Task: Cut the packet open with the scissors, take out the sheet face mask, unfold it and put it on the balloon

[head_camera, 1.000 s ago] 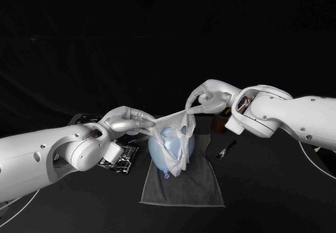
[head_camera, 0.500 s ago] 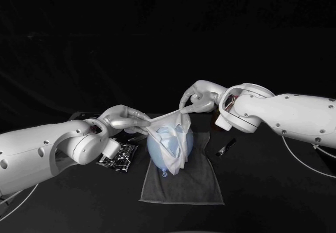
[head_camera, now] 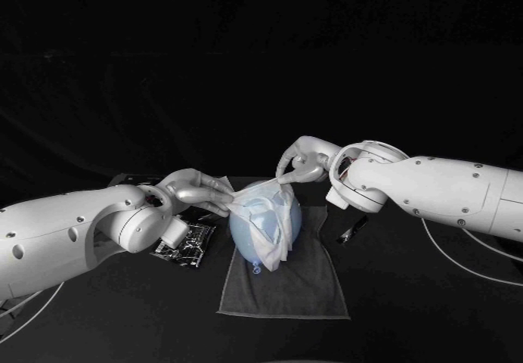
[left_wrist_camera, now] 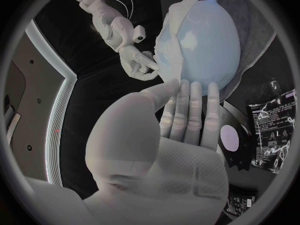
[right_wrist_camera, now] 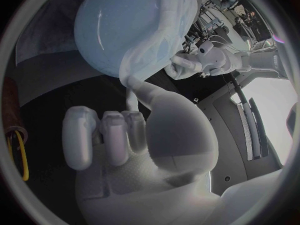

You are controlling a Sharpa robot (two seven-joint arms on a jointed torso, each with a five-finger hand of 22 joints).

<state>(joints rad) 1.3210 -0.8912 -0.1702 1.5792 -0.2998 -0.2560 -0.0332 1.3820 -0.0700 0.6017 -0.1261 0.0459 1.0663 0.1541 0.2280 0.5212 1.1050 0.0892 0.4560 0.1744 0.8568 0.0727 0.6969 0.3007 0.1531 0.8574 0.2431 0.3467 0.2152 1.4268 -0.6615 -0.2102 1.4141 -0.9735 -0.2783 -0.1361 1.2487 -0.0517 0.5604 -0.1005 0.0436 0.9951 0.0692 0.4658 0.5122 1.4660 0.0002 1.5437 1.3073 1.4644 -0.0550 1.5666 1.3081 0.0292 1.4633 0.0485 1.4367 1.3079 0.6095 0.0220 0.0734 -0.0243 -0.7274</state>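
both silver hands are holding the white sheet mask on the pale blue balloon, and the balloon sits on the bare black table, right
Not the bare table: the head view shows the pale blue balloon resting on a grey cloth spread on the black table. The left hand and right hand do both hold the white sheet mask on it.

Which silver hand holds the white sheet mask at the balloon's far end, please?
The right hand pinches the white sheet mask at the far end of the pale blue balloon; the left hand holds it at the balloon's side.
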